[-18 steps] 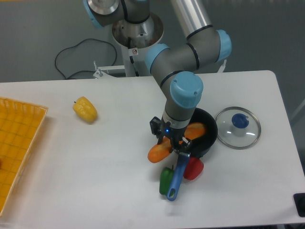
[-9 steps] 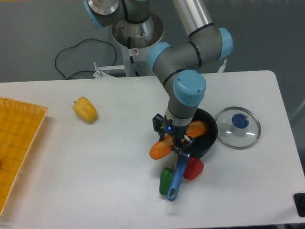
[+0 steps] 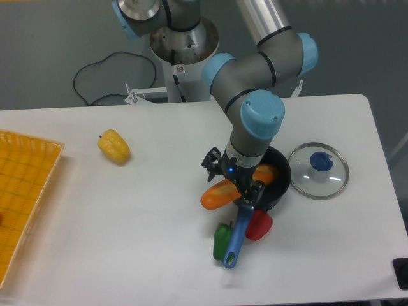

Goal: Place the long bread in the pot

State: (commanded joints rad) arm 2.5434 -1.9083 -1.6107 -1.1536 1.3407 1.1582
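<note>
Wrist swung slightly right and rotated since earlier frames; glossy orange-golden toy baguette (image 3: 224,193) barely shifted. Two-finger gripper (image 3: 237,185) open over bread's middle. Bread tilted: right end over rim of small black pot with long blue handle (image 3: 280,180), left end overhanging white table (image 3: 127,223), since longer than pot is wide. Pot just right of table's middle, glass lid with blue knob (image 3: 319,170) beside. Red and green peppers (image 3: 222,240) along handle; yellow pepper (image 3: 113,146) well apart toward left, near yellow basket (image 3: 19,191).
</note>
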